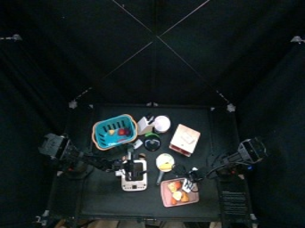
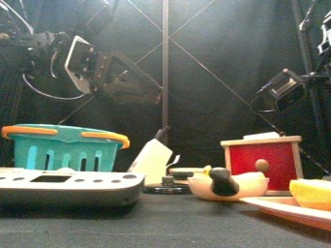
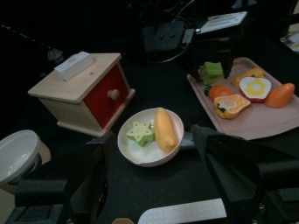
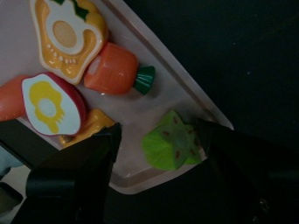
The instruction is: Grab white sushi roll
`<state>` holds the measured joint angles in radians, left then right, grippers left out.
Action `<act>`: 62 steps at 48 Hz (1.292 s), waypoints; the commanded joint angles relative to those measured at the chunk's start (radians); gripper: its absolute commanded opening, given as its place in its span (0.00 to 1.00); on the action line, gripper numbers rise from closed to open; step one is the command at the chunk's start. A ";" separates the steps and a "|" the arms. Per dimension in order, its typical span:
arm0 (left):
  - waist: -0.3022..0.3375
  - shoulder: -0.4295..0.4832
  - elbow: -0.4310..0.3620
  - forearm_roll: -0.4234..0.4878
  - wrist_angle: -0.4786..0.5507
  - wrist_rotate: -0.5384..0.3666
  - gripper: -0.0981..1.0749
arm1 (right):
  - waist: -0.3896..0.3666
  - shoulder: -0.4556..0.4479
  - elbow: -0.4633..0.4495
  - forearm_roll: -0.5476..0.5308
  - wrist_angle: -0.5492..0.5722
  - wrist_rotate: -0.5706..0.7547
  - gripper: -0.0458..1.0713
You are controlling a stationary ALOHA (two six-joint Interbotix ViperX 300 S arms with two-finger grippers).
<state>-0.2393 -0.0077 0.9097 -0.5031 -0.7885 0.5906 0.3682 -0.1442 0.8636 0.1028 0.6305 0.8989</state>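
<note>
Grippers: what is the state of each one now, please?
Left gripper: open, holding nothing.
Right gripper: open above the pink tray, holding nothing.

Both arms [image 2: 97,73] are matte black, jointed from blocky segments, with a white panel on the left wrist and thin black cables looping behind.

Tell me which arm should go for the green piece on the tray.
Right. The right fingers stand open just above the pink tray, with the green piece close by them, near the carrot. The left fingers hover over the white device, farther from the tray.
</note>
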 commanded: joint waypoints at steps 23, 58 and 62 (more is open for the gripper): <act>-0.003 -0.310 -0.009 -0.334 0.468 0.000 0.95 | -0.026 -0.028 -0.100 -0.181 0.051 -0.003 0.93; 0.391 -0.568 -0.084 -0.364 1.204 -0.032 0.95 | -0.044 -0.018 -0.112 -0.334 0.043 -0.008 0.93; 0.420 -0.558 -0.115 -0.272 1.253 -0.097 0.95 | -0.048 -0.015 -0.110 -0.350 0.043 -0.008 0.93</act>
<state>0.1503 -0.5737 0.8483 -0.8590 0.4203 0.5384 0.3267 -0.1442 0.7701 -0.2332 0.6765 0.8928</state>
